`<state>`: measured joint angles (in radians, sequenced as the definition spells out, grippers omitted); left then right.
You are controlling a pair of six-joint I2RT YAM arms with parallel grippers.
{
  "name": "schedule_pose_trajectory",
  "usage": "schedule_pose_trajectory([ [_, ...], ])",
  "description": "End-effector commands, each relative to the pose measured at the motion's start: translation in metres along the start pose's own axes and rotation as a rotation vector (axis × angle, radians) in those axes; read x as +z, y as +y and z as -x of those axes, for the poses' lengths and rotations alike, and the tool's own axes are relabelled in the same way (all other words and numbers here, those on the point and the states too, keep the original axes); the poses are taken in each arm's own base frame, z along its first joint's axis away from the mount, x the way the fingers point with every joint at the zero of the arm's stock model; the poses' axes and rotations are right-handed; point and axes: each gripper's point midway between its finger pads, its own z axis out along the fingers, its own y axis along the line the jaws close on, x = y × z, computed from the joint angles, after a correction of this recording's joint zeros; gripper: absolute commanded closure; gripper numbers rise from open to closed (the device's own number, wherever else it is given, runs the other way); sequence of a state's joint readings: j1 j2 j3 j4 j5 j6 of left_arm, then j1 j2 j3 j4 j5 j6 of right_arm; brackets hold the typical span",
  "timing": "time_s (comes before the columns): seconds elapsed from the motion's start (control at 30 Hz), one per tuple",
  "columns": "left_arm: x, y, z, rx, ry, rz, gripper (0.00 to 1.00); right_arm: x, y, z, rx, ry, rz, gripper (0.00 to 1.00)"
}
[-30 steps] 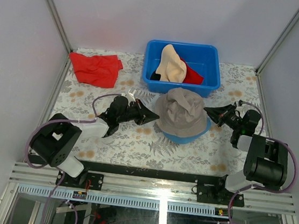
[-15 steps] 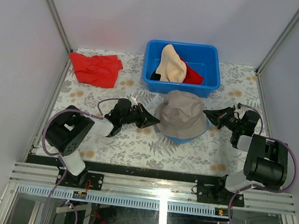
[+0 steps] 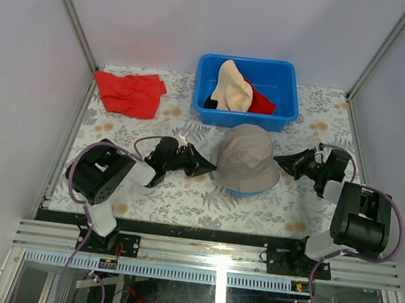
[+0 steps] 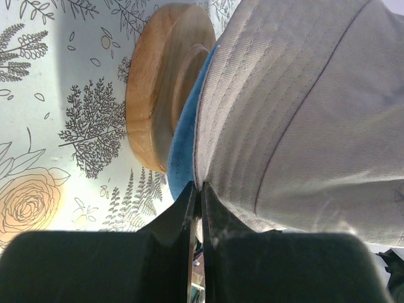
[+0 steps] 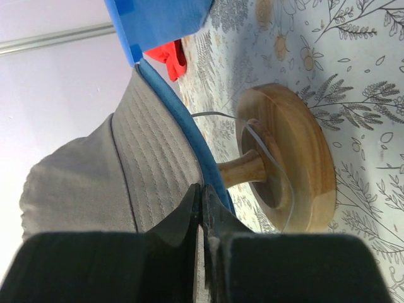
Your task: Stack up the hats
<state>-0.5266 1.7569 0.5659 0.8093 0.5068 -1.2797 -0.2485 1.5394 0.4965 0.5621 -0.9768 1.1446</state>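
Observation:
The grey-khaki hat [image 3: 248,157] sits over the blue hat, whose brim [image 3: 246,193] peeks out at the front, on the wooden stand. My left gripper [image 3: 211,169] is shut on the grey-khaki hat's left brim edge [image 4: 252,126]; the blue brim [image 4: 183,142] lies just beneath it. My right gripper [image 3: 278,160] is shut on the right brim edge [image 5: 151,164], above the blue brim [image 5: 192,136]. The peach-beige hat [image 3: 233,85] and the red hat [image 3: 264,102] lie in the blue bin [image 3: 279,120].
The stand's wooden base shows in the left wrist view [image 4: 154,95] and in the right wrist view [image 5: 300,158], with a thin white cord over it. A flat red cloth [image 3: 130,92] lies at the back left. The bin's corner [image 5: 158,22] stands close behind the right gripper.
Both grippers have drawn the grey-khaki hat down over the blue hat. Its crumpled crown is now smooth and less blue brim shows. The left arm has shifted slightly right.

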Motion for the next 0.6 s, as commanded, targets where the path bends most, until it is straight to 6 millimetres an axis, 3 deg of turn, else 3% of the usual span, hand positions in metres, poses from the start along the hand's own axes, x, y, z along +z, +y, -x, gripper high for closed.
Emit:
schedule_pose_trajectory([
  [0.0,-0.002,0.036,-0.007,-0.027,0.015,0.081,1.0,-0.004,-0.049,0.001,0.009,-0.05,-0.188,1.0],
  [0.3,0.001,0.049,-0.011,-0.036,0.032,0.095,1.0,-0.014,-0.063,0.002,-0.081,-0.036,-0.318,1.0],
  [0.57,-0.007,0.019,-0.008,0.034,0.019,0.041,1.0,-0.023,-0.05,-0.003,-0.148,-0.038,-0.32,0.99],
])
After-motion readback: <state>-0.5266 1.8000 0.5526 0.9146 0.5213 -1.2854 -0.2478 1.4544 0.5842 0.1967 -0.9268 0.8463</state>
